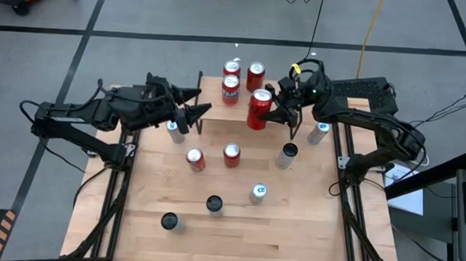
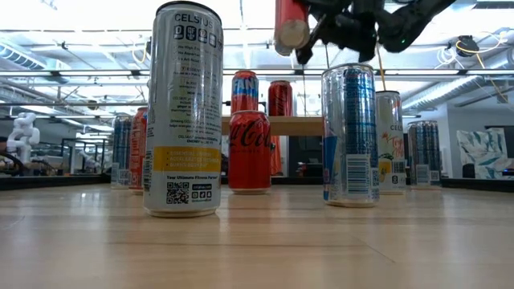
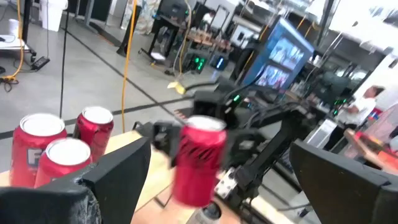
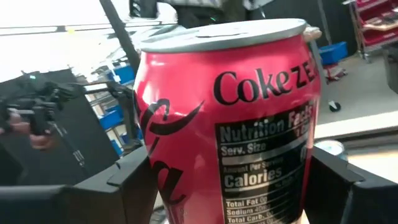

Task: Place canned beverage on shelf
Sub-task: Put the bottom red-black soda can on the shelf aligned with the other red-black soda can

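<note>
Right pincer [image 1: 268,110] grips a red Coke can [image 1: 259,109], one finger on either side of its body, as the right wrist view confirms [image 4: 227,118]. The can is held clear of the table [image 1: 292,221], tilted, near the far edge, over the shelf's front edge, right of its middle.

The shelf stands at the middle of the table's far edge and carries three red cans [image 1: 232,69], grouped toward its left and centre.

Left pincer [image 1: 198,109] hangs near the far left corner, fingers spread wide, nothing between them, pointing toward the shelf.

On the table: two red cans [image 1: 232,154] near the centre, and slim cans [image 1: 288,155] scattered from the right edge toward the near left. In the low view a tall white can [image 2: 183,108] stands nearest the camera.
</note>
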`<state>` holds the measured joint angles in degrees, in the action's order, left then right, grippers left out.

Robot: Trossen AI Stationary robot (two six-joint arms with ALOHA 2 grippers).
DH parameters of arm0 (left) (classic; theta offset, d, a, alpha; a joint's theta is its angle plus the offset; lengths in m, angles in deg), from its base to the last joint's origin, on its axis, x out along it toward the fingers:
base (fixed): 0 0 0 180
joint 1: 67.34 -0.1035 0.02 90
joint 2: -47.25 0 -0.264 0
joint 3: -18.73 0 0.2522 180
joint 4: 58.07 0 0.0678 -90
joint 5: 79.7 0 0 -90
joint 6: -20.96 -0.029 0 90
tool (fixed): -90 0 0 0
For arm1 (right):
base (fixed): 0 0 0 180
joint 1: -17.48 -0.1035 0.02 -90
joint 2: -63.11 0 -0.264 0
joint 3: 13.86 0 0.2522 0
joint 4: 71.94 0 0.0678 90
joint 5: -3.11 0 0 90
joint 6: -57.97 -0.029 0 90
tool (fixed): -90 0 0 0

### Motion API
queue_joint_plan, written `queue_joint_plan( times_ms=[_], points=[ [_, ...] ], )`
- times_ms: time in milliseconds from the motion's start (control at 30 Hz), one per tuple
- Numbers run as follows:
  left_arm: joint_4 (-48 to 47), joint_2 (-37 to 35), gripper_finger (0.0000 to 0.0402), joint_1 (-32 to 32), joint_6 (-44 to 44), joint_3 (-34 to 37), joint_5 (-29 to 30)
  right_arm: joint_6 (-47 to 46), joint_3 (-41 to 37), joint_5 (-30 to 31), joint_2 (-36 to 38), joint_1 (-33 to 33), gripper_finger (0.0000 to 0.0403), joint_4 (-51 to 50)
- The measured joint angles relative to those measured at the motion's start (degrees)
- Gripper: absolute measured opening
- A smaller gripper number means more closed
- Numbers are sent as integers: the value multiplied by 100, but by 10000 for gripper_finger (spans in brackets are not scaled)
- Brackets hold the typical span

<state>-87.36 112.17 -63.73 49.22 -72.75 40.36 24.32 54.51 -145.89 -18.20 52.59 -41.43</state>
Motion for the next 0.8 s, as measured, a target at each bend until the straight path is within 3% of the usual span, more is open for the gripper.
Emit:
queue_joint_plan(
  times_ms=[500,800],
  points=[
    [-105,909,386,2,-1,0,-741,37,0,362,687,-642,279,56],
    [650,1260,386,4,-76,-2,-1262,3,0,504,752,-962,279,152]
  ],
)
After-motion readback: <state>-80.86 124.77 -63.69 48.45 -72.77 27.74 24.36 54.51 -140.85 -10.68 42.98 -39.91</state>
